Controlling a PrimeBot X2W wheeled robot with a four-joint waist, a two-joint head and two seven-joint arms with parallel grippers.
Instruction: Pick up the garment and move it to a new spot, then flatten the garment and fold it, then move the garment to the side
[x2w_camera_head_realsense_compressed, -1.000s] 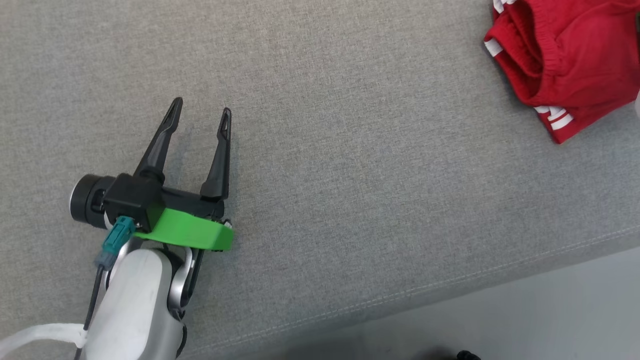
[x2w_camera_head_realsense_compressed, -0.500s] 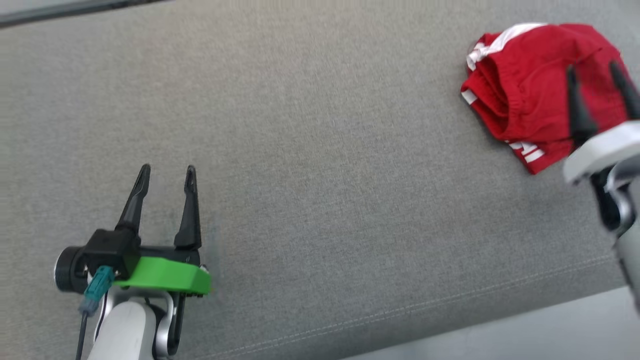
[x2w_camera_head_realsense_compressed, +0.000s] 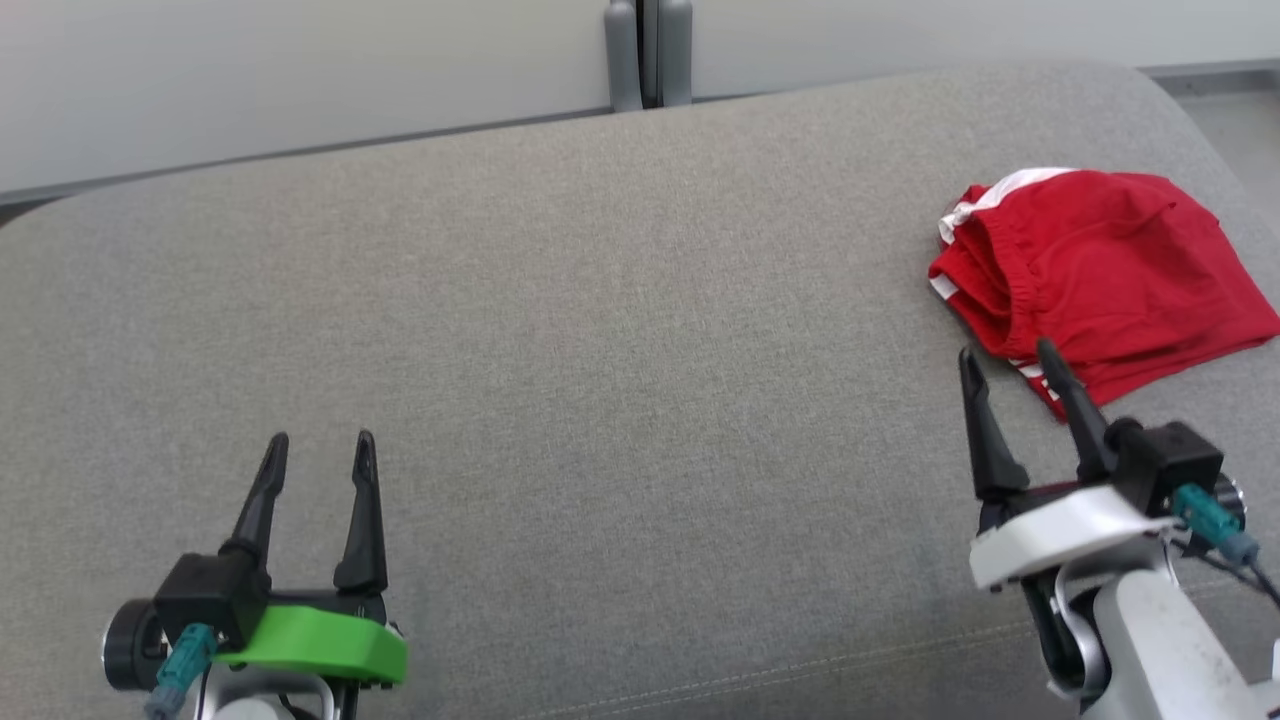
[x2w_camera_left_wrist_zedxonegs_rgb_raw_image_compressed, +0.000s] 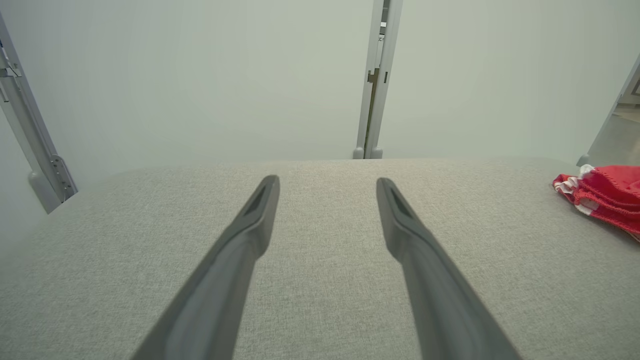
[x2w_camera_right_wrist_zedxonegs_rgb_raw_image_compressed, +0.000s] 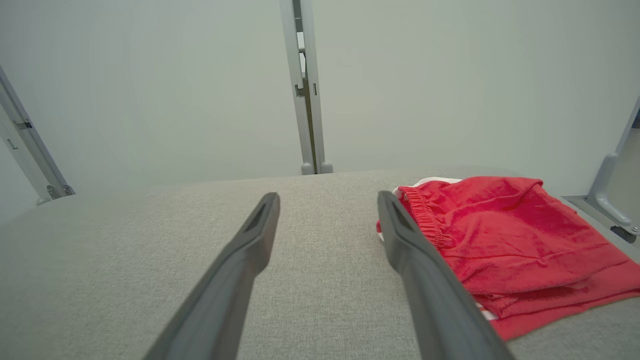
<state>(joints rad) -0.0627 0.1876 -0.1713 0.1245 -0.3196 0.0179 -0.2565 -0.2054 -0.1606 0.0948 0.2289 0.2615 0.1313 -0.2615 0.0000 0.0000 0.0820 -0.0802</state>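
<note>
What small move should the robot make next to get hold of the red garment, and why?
Probably lower the right claw forward and slightly right onto the near edge of the red garment. That claw is open, empty and well above the bunched cloth, while the left claw sits far across the grey cushion.

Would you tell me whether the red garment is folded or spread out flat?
Folded: the red garment lies in stacked layers on the grey cushion, waistband doubled at one edge.
</note>
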